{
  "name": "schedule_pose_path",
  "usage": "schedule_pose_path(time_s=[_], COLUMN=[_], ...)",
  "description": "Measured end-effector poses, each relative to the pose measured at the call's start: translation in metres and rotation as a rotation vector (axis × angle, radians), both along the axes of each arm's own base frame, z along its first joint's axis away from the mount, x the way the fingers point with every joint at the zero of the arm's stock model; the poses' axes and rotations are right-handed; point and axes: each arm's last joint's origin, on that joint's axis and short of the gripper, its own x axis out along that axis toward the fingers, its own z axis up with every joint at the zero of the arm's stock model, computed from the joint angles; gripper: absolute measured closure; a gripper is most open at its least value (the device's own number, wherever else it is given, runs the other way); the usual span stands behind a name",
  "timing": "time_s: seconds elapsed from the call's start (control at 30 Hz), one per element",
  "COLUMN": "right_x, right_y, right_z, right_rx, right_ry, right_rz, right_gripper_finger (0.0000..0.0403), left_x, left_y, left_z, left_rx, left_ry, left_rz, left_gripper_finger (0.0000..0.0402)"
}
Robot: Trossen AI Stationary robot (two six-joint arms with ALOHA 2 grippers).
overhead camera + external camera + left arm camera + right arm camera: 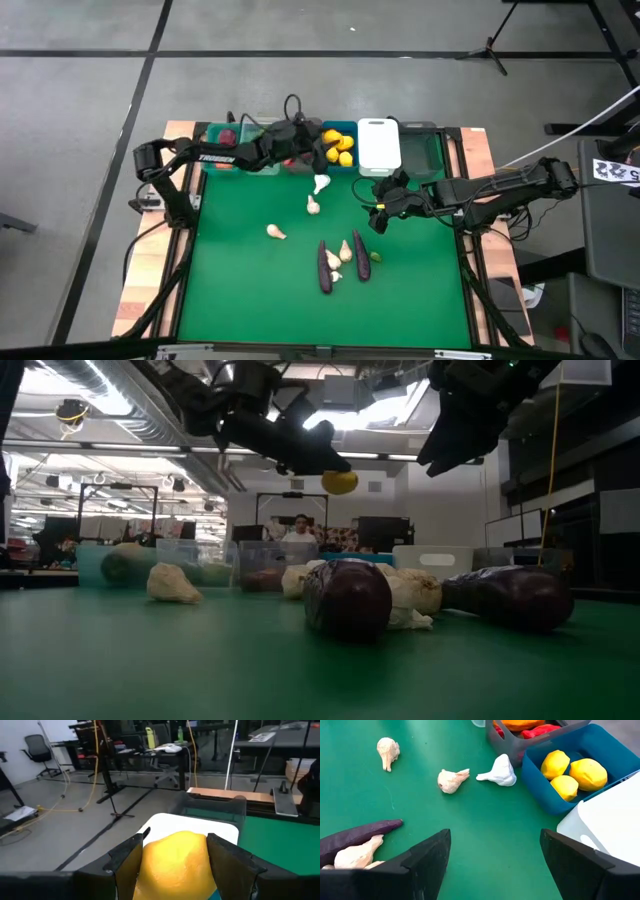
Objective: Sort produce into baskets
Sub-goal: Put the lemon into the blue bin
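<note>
My left gripper (320, 143) is shut on a yellow lemon (175, 865) and stands high over the blue bin (352, 166), which holds three lemons (572, 772). In the low view the held lemon (340, 482) hangs well above the table. My right gripper (495, 852) is open and empty above the green mat, near the white bin (380, 146). Garlic pieces (451, 780) and two purple eggplants (326, 268) lie on the mat. The grey bin (495, 737) holds a carrot and a red pepper. My left gripper pinches the lemon between its two fingers, one on each side of it (149, 862). The fingers reach in from the table's left. The lemon is lifted clear, high over the bins.
The six bins stand in a row along the far edge, from the teal one (214, 135) to the dark green one (422, 150). A small green piece (376, 256) lies by the eggplants. The near part of the mat (300, 315) is bare. A person shows far behind the table (300, 525).
</note>
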Motion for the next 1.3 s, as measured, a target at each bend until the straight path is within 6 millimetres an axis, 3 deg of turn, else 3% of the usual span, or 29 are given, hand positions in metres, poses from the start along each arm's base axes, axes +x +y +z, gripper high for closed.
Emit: schedule_pose_path(time_s=[0.33,0.63,1.3], right_x=[0.0,0.0,-0.001], right_y=[0.0,0.0,0.0], right_z=[0.0,0.0,-0.001], right_rx=[0.0,0.0,0.001], right_ry=[0.0,0.001,0.01], right_rz=[0.0,0.0,0.002], right_gripper_finger=[0.0098,0.0098,0.0098], left_x=[0.017,0.02,0.023], left_y=[0.037,0.071,0.081], left_z=[-0.012,-0.032,-0.068], left_rx=[-0.027,-0.101,-0.146], left_ry=[0.06,0.096,0.198], left_rz=[0.055,0.135,0.117], left_gripper_finger=[0.0192,0.0192,0.0191])
